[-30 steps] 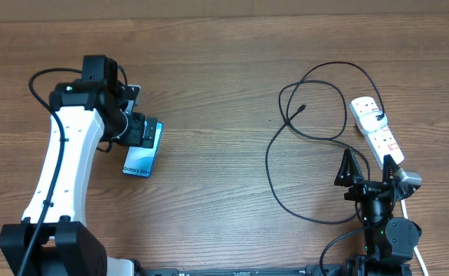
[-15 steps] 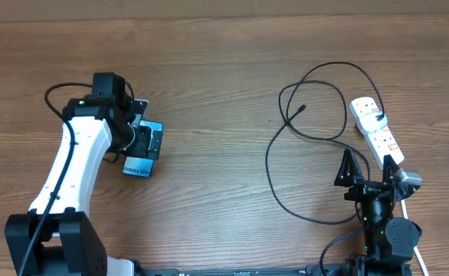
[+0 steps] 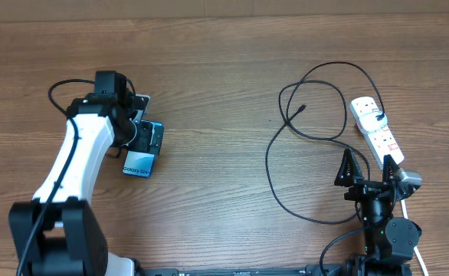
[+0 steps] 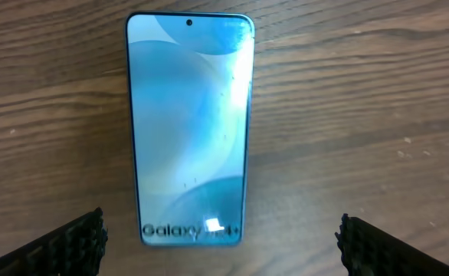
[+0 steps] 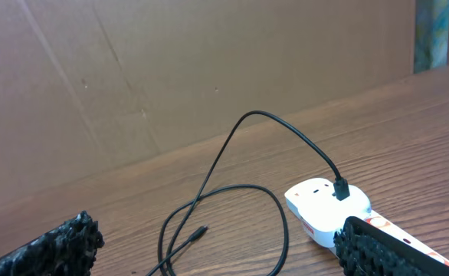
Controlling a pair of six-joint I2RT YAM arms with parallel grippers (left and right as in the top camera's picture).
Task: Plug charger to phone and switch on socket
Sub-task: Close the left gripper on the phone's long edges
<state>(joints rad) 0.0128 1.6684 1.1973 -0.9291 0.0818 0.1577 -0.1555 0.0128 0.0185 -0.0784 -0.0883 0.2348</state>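
bright, even light across the brown wood-grain table (image 3: 224,46), shadows faint. small white glare spot low on the slim light-blue phone screen (image 4: 190,123); that close view slightly soft.

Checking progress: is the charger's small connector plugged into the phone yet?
Out. The connector lies loose on the table, far across from the phone, touching nothing but wood.

A slim light-blue-screened smartphone (image 4: 188,126) is lying flat mid-frame on the brown wooden tabletop (image 4: 362,115); the black gripper (image 4: 221,239) is gaping across the lower corners.

Overhead top-down — left wrist close above phone (image 4: 190,126)
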